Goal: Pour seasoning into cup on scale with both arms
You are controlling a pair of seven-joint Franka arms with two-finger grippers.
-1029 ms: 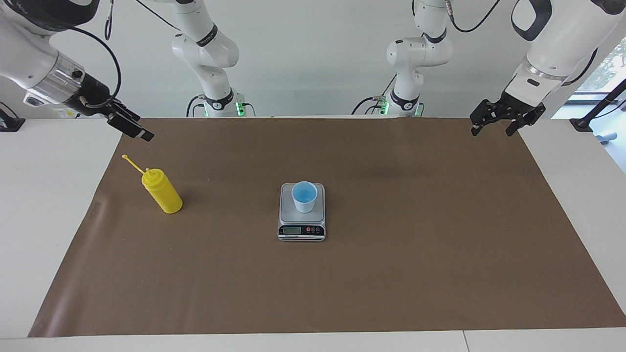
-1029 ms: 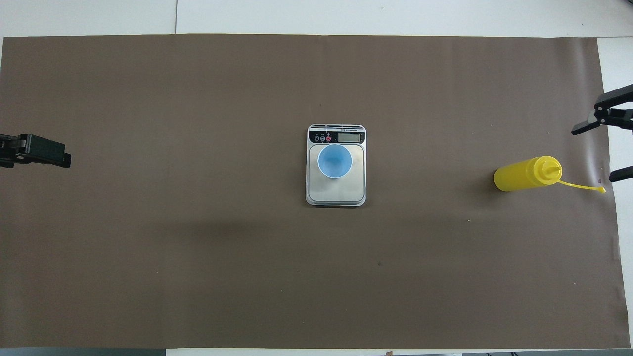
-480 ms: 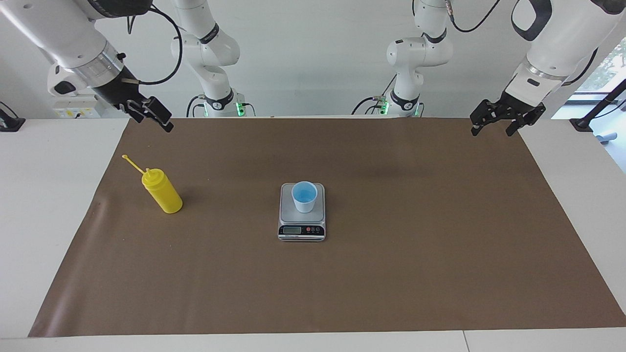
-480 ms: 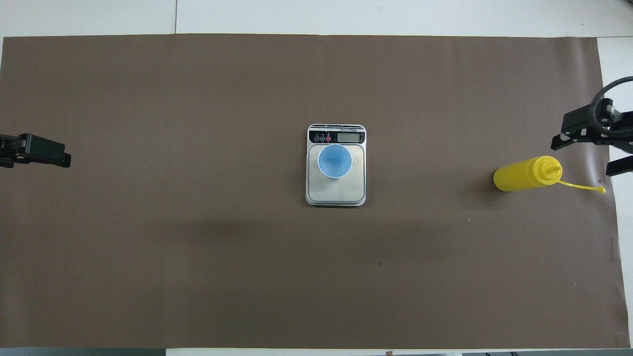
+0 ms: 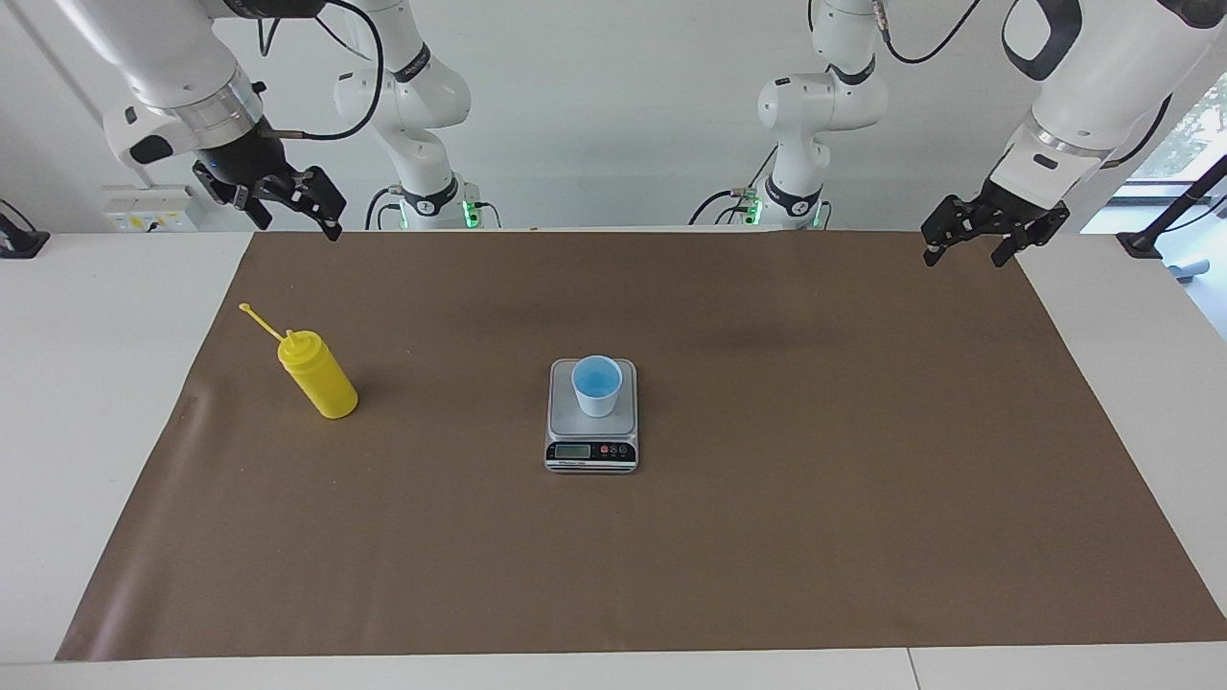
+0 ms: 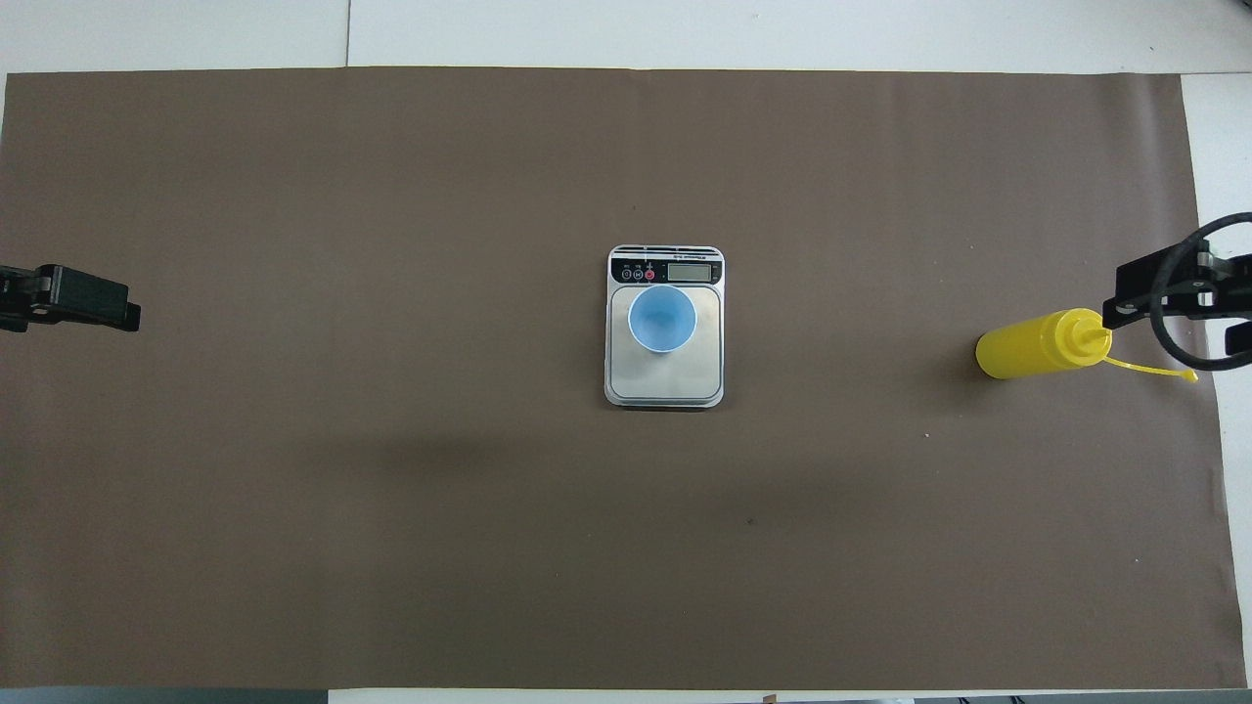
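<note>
The yellow seasoning bottle stands upright on the brown mat toward the right arm's end, its cap strap hanging loose; it also shows in the overhead view. The light-blue cup stands on the scale at the mat's middle, as the overhead view shows for the cup and the scale. My right gripper is open and empty, raised over the bottle's nozzle end, not touching it. My left gripper is open and empty, waiting over the middle of the mat's short edge at the left arm's end.
The brown mat covers most of the white table. Two more arm bases stand at the robots' edge. A small black object sits at the table's edge near the right arm.
My right gripper has swung up and in from the table's end, turning its fingers downward, and now hangs over the bottle's nozzle end. The left arm, bottle, cup and scale have not moved.
</note>
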